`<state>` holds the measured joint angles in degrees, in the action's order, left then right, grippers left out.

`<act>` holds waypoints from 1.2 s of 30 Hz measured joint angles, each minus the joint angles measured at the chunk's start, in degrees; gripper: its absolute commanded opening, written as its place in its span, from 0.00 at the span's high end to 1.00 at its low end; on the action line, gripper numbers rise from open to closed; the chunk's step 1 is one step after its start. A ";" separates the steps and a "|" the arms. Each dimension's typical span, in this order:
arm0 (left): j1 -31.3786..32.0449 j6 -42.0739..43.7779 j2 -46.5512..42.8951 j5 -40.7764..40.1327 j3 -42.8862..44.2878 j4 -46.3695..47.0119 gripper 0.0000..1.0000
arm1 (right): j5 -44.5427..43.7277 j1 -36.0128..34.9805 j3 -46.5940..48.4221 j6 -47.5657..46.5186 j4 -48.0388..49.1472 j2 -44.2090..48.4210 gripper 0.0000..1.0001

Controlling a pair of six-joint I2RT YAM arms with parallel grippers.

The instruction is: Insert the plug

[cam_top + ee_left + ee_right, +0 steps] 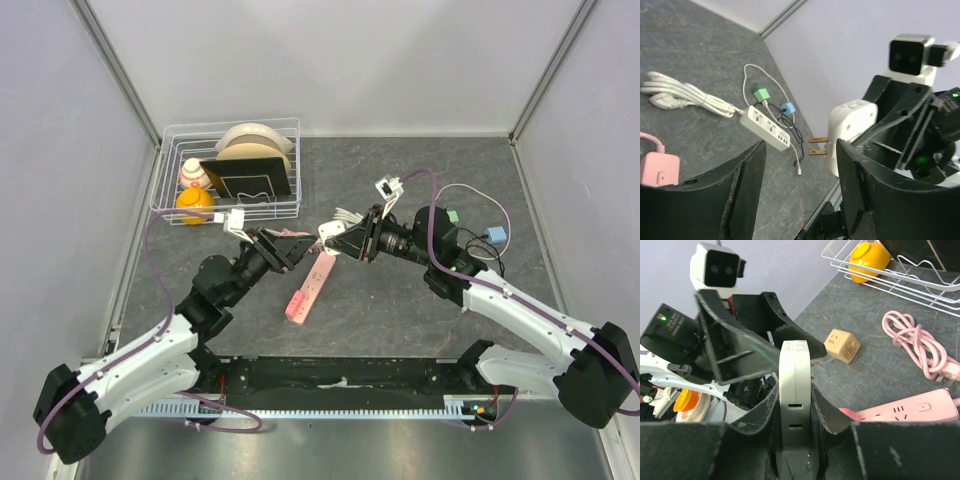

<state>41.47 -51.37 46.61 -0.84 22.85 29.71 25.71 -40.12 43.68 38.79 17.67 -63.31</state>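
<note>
Holding the white plug adapter (794,405) clamped, the right hand (792,440) aims its prongs toward the left hand. Left hand (800,175) hangs released nearby, probably to steady it.

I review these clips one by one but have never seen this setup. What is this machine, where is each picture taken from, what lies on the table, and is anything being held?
These are two robot arms bolted at the near edge of a table, each ending in a two-finger gripper. The overhead picture comes from a fixed camera above and behind them; the other two come from cameras on each wrist, looking past that arm's own fingers.

The right gripper is shut on a white plug adapter, its two metal prongs pointing at the left gripper, which is open and holds nothing.

On the table lie a pink power strip, a white power strip with its coiled cord, a beige cube socket, small green and blue plugs, and a wire rack of dishes.
</note>
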 measured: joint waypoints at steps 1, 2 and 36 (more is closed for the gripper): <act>0.00 0.02 -1.07 0.02 -0.04 -0.17 0.23 | 0.00 0.00 0.37 -0.68 -0.96 0.00 1.00; 0.00 0.04 -2.03 0.00 -0.13 -0.39 0.19 | 0.00 0.00 0.68 -1.31 -1.86 0.00 1.00; -7.17 -10.67 9.60 26.99 -2.10 26.45 0.47 | 7.04 1.07 1.01 5.75 4.37 -4.11 1.00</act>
<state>34.30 -62.04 56.21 26.15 20.75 56.16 32.75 -39.05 44.69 44.53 22.04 -67.42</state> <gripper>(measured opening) 0.674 0.283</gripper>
